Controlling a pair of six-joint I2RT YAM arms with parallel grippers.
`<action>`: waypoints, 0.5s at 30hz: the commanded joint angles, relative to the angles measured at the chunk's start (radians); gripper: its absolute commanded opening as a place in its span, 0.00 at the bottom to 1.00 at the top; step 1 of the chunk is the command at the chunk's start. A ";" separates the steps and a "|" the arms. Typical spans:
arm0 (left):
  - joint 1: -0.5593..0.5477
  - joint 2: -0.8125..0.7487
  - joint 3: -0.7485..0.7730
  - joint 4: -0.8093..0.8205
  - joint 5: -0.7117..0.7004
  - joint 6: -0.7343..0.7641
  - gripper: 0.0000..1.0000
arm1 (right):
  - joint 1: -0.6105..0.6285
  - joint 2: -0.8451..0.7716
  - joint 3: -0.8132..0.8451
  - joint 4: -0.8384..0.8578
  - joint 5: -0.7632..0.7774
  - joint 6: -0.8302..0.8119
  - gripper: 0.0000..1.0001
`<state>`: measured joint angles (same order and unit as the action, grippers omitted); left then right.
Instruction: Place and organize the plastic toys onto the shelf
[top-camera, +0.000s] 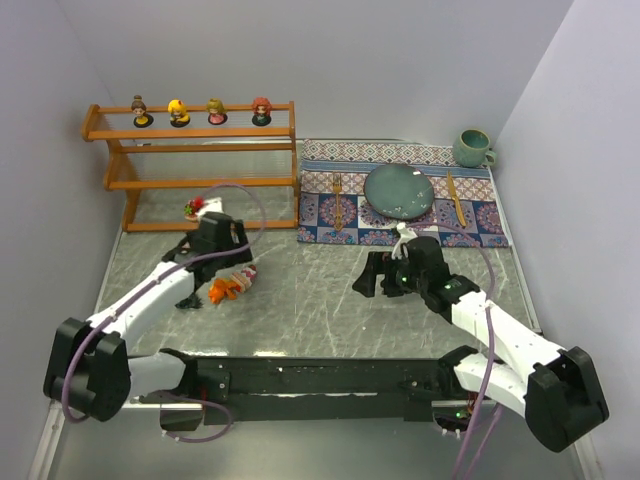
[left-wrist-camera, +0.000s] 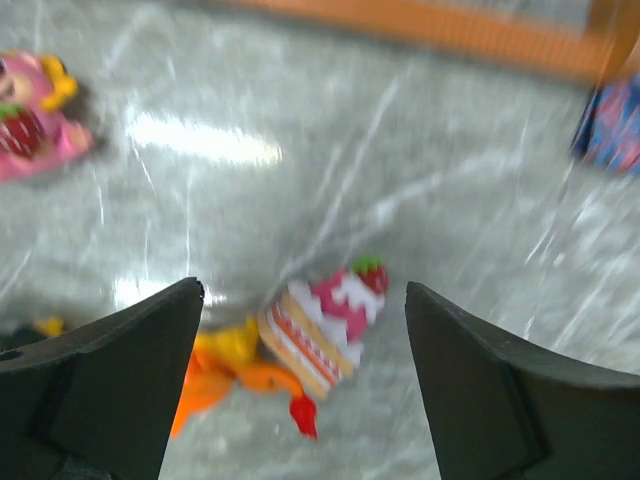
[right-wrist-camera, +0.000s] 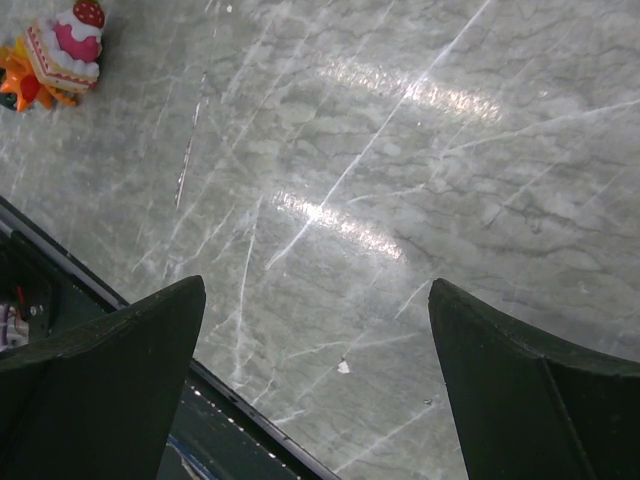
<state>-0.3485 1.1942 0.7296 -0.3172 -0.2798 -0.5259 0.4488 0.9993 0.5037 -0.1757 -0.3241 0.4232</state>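
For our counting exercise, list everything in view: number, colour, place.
shelf: one, orange-brown, far left
dolls: four, mixed colours, shelf's top tier
pink toy: one, pink, in front of shelf
cake toy: one, pink-white, below left fingers
orange toy: one, orange, against cake toy
placemat: one, blue patterned, far right
plate: one, teal, on placemat
fork: one, golden, left of plate
knife: one, golden, right of plate
mug: one, teal, far right corner
left fingers: two, black, open
right fingers: two, black, open

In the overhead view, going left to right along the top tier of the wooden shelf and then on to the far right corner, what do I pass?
On the orange-brown wooden shelf: brown-haired plastic doll in yellow → yellow-haired plastic doll → blonde plastic doll in pink → red-haired plastic doll → then, off the shelf, teal ceramic mug.
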 joint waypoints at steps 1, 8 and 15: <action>-0.130 0.062 0.096 -0.187 -0.186 -0.072 0.89 | 0.016 0.010 -0.004 0.048 -0.020 0.015 1.00; -0.290 0.271 0.238 -0.356 -0.351 -0.097 0.89 | 0.019 0.012 -0.011 0.047 -0.012 0.009 1.00; -0.414 0.461 0.355 -0.503 -0.487 -0.173 0.87 | 0.021 0.013 -0.008 0.032 -0.006 0.002 1.00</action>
<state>-0.7082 1.5925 1.0119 -0.6899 -0.6411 -0.6346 0.4625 1.0130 0.4953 -0.1661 -0.3336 0.4294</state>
